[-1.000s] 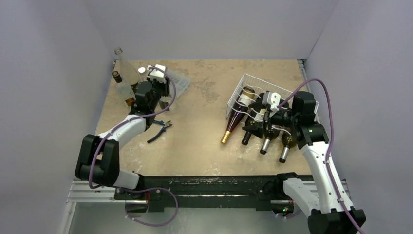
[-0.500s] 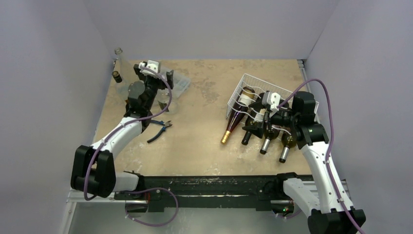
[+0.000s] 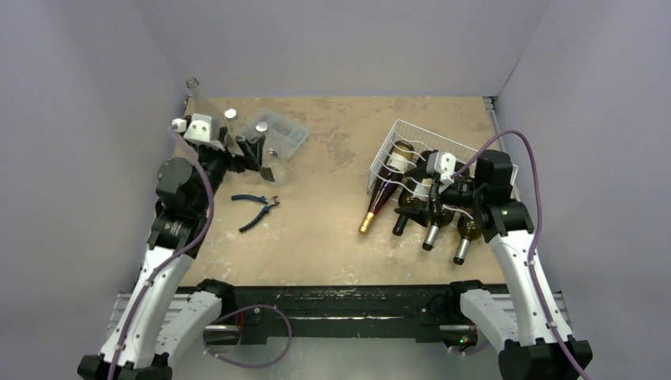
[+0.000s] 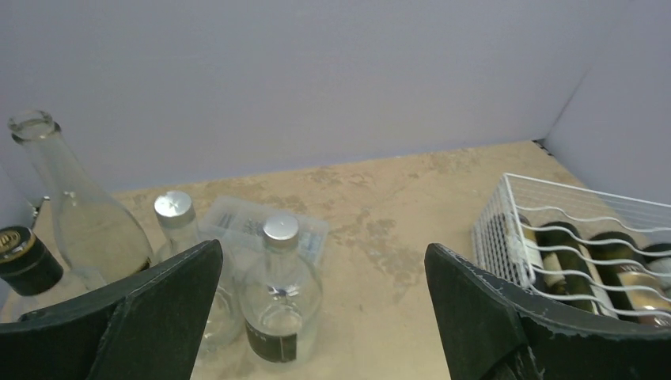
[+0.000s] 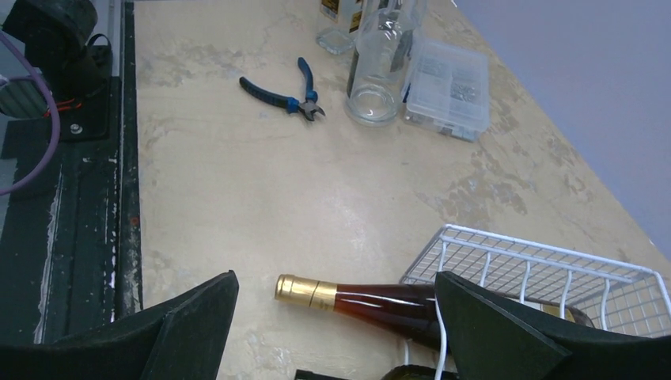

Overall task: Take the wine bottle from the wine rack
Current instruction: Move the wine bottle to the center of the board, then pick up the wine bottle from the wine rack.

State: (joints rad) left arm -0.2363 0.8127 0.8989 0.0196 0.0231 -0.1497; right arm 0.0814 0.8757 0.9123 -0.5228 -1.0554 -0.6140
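Over on the right side of the tan surface [image 3: 332, 229] sits the white wire wine rack [image 3: 407, 133]. The wine bottles [image 3: 431, 231] lie in its wavy cradles with their necks poking out towards the arms' bases. The one nearest the middle of the surface is an amber gold-capped bottle [image 5: 348, 298]. It slopes out of the rack's corner so that its cap comes down close to the surface, though I can't tell whether it touches. The right fingers [image 3: 434, 207] hang just over the necks of the dark bottles, spread wide with nothing gripped. In the right wrist view the two black fingers frame the gold-capped bottle the left-hand one clear of it and the right-hand one overlapping its body. Far across, by the back left corner, the left fingers [image 3: 252, 149] are likewise spread wide and hold nothing, hovering beside a cluster of glassware. There is a tall clear flask-shaped bottle [image 4: 75, 214], a dark-capped bottle [image 4: 28, 265] just beside it, and two small clear bottles with silver caps [image 4: 281, 293] standing upright close together. Just behind those two lies a clear plastic compartment box [image 4: 237, 222], flat on the surface. Blue-handled pliers [image 3: 255, 209] lie flat a little nearer the arms, apart from the bottles and well apart from the rack.
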